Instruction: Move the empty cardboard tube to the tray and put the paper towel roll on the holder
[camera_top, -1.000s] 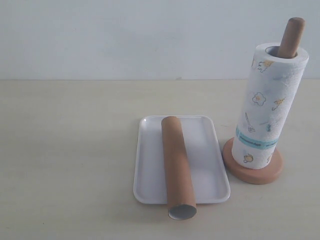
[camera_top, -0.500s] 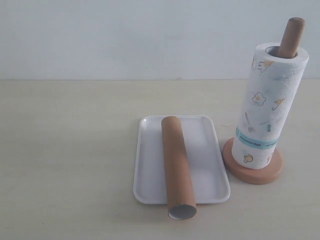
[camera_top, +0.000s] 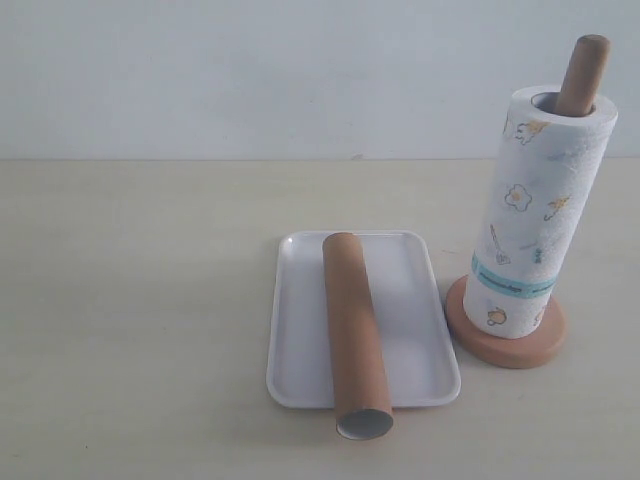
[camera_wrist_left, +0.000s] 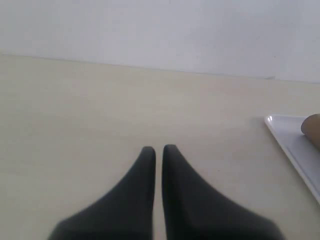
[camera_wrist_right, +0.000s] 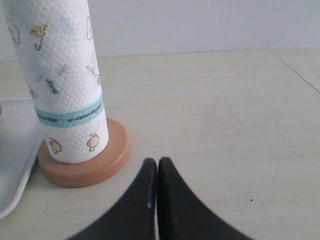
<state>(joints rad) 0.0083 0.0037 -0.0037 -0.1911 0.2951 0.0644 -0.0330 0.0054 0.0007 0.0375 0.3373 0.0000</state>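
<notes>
One empty cardboard tube (camera_top: 355, 335) lies lengthwise on the one tray (camera_top: 300, 330). Its far end sits just inside the far rim and its near open end pokes out past the near rim. There is one paper towel roll (camera_top: 535, 210), standing on the one holder (camera_top: 510, 352) with the pole's rounded top sticking out above it at a slight lean. The holder's round base is just beside the tray's right rim; I cannot tell whether they touch.

There are two grippers. The left gripper (camera_wrist_left: 158, 150) hangs over the table (camera_top: 130, 320), its fingers drawn together on nothing. The right gripper (camera_wrist_right: 157, 162), near the holder's base, is pressed closed too, empty. A broad stretch of table lies left of the tray.
</notes>
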